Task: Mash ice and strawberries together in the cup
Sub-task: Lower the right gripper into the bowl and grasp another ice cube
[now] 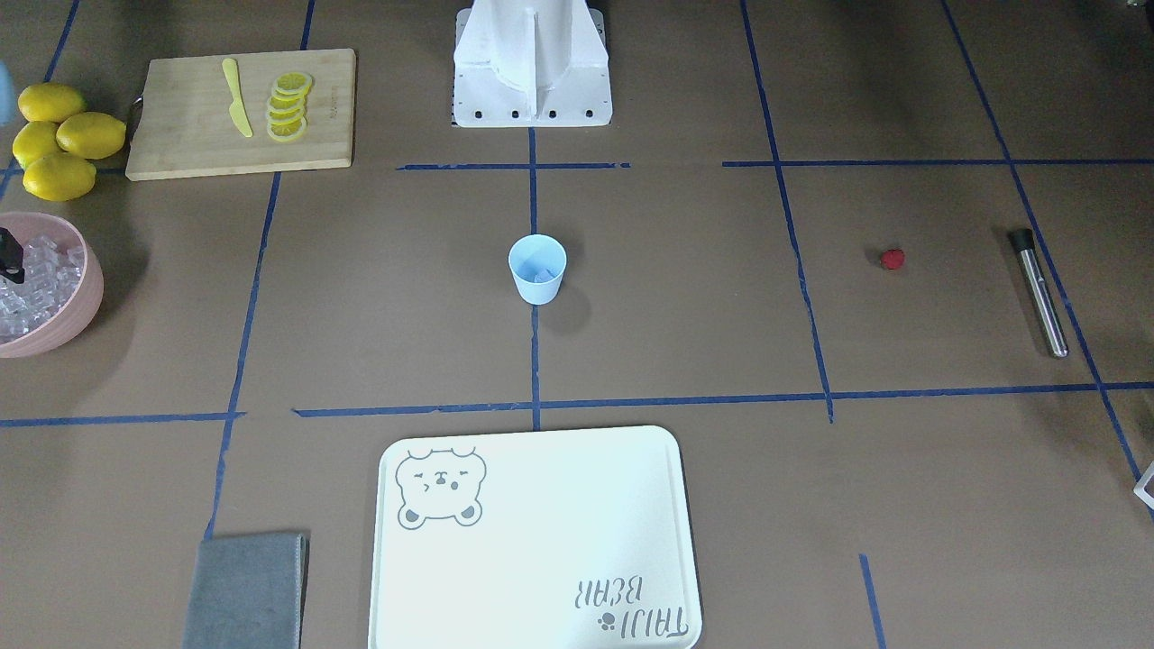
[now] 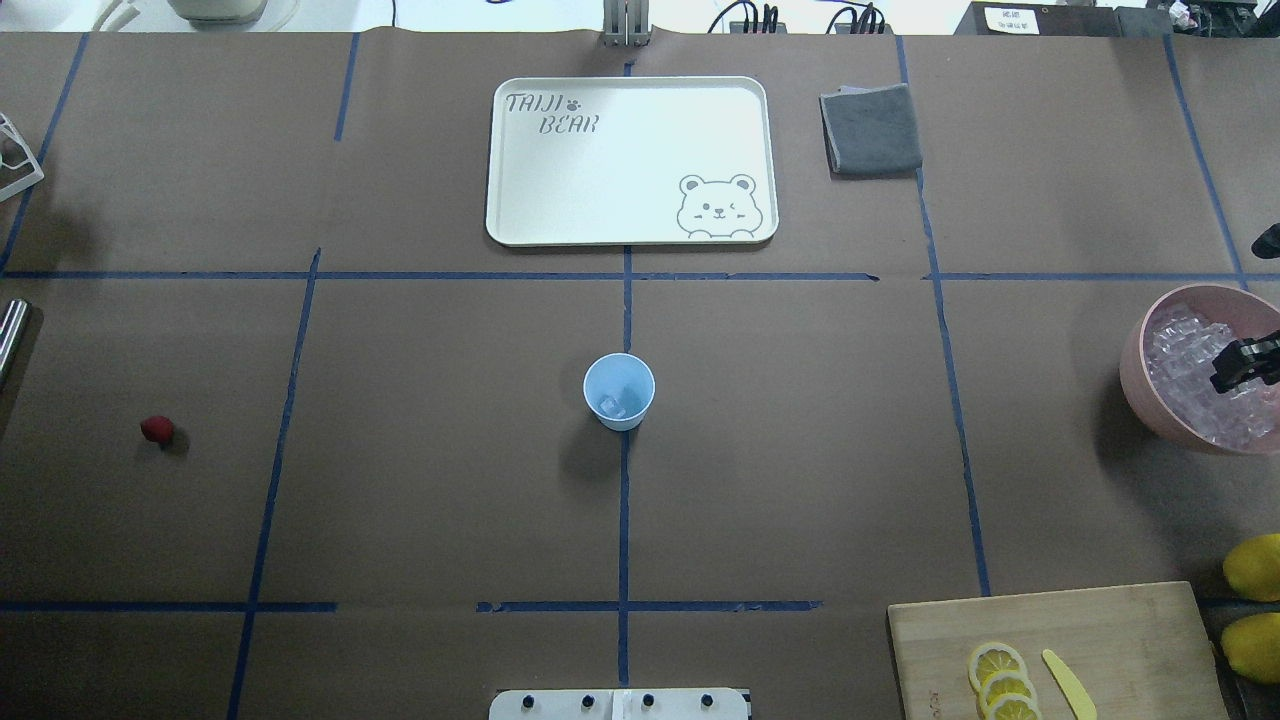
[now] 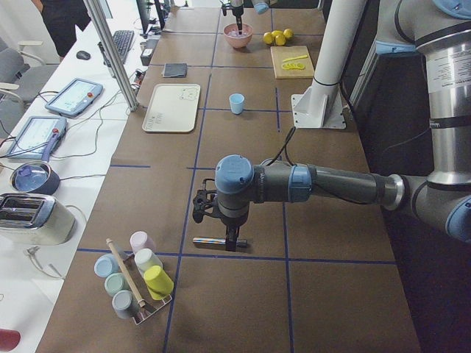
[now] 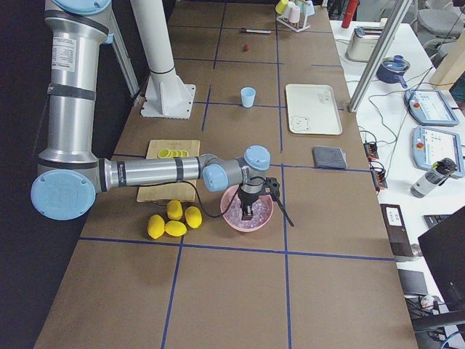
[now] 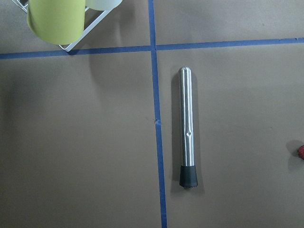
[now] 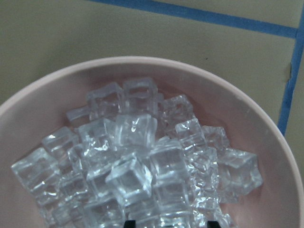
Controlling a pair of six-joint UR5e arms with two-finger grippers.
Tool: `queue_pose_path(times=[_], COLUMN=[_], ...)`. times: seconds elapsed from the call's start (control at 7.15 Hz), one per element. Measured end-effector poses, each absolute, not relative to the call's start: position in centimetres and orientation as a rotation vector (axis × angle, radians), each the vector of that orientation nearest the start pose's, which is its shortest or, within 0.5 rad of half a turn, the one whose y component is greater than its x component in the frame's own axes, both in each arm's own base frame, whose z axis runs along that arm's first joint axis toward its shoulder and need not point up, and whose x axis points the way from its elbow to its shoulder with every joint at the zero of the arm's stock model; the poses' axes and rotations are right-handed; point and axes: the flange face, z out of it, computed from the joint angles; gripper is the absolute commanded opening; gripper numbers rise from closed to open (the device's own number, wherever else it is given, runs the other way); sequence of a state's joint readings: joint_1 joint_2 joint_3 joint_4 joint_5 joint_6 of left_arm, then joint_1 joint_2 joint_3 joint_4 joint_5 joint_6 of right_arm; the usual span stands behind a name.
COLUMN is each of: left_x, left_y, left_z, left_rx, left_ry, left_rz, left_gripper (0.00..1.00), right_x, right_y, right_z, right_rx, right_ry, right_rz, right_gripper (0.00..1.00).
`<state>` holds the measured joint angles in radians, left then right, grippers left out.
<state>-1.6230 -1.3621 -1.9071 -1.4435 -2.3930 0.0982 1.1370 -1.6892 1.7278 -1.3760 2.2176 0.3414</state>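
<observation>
The pale blue cup (image 1: 537, 269) stands upright at the table's middle (image 2: 619, 391) with a little ice (image 2: 612, 405) in it. The red strawberry (image 1: 892, 260) lies alone on the robot's left side (image 2: 156, 430). A steel muddler (image 5: 186, 128) lies flat beyond it (image 1: 1039, 293). My left gripper (image 3: 228, 237) hovers over the muddler; I cannot tell whether it is open or shut. My right gripper (image 2: 1240, 365) is open and empty, low over the pink bowl (image 2: 1140, 370) full of ice cubes (image 6: 137, 161).
Lemons (image 1: 59, 135) lie next to a wooden board (image 1: 180, 135) with lemon slices (image 1: 288, 106) and a yellow knife (image 1: 237, 97). A white bear tray (image 2: 620, 160) and a grey cloth (image 2: 870, 130) lie at the far side. A rack of cups (image 3: 136, 283) stands near the left arm.
</observation>
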Motion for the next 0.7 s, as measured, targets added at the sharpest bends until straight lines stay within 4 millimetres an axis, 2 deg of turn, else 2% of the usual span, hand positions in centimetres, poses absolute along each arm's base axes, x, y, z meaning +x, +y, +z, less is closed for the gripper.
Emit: queue_pose_path(times=[0.14, 0.42, 0.56, 0.7], left_x=[-8.1, -8.1, -8.1, -8.0], left_y=[-39.7, -39.7, -39.7, -39.7], left_z=[59.6, 59.6, 59.5, 59.5], left_rx=[0.062, 0.062, 0.063, 0.063], left_ry=[0.82, 0.821, 0.827, 0.838], left_rz=[0.044, 0.044, 0.043, 0.042], left_gripper=[1.0, 1.0, 1.0, 1.0], right_x=[-12.5, -12.4, -12.4, -12.3], right_y=[-44.5, -44.4, -44.4, -44.5], right_z=[62.5, 62.2, 61.0, 58.6], right_rx=[-0.036, -0.029, -0.009, 0.028], right_ry=[-0.682, -0.684, -0.693, -0.708], right_rz=[-0.165, -0.17, -0.176, -0.184], right_gripper=[0.02, 0.0, 0.0, 0.0])
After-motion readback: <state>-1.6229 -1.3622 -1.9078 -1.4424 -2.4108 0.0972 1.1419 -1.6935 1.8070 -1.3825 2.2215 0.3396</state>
